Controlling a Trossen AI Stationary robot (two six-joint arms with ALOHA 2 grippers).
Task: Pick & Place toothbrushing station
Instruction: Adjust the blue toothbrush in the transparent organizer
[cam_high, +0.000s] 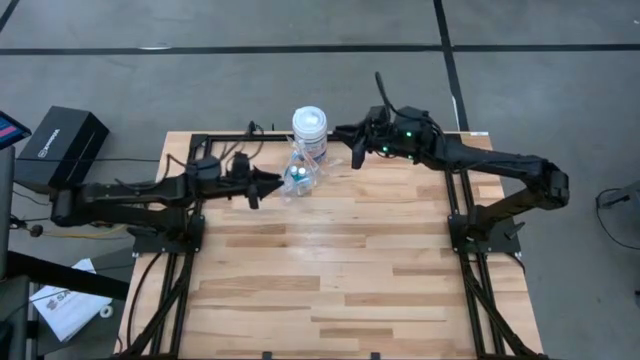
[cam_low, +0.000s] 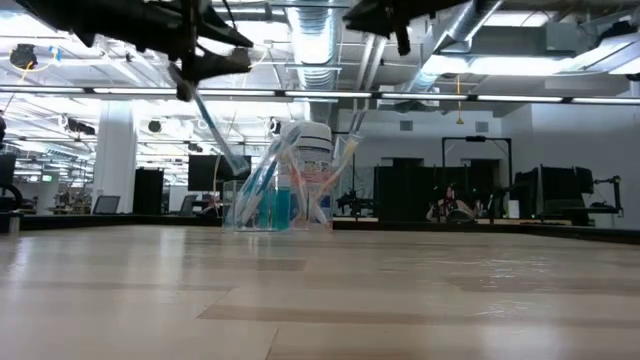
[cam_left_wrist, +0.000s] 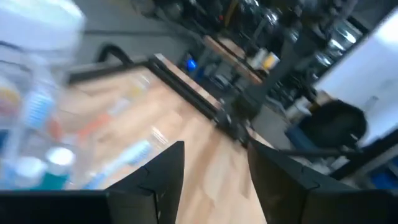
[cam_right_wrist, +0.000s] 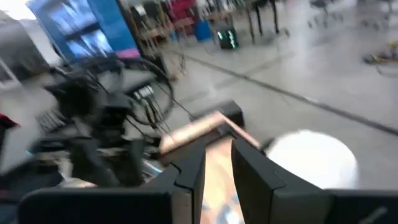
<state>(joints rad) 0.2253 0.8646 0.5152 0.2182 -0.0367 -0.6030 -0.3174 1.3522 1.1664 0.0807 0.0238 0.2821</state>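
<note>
The see-through holder (cam_high: 297, 178) stands on its base on the table's far middle, with several blue-and-white toothbrushes (cam_low: 270, 185) leaning in it. It also shows in the low view (cam_low: 275, 210). My left gripper (cam_high: 262, 186) is open just left of the holder and above table height (cam_low: 195, 65). One thin toothbrush (cam_low: 215, 130) slants up from the holder toward it. My right gripper (cam_high: 357, 152) is open by a narrow gap, right of the holder and raised (cam_low: 400, 25). Two small white caps, on teal bottles, show clearly in the holder. My left gripper: nothing shows between its fingers (cam_left_wrist: 168, 177) in its wrist view. In the low view the slanting toothbrush's upper end (cam_low: 192, 92) reaches up to it, and I cannot tell whether they touch.
A larger white jar (cam_high: 311, 127) with a blue label stands just behind the holder, near the table's far edge. It also shows in the right wrist view (cam_right_wrist: 311, 158). The near half of the wooden table (cam_high: 330, 290) is bare boards. A black box (cam_high: 60, 145) sits off the table at left.
</note>
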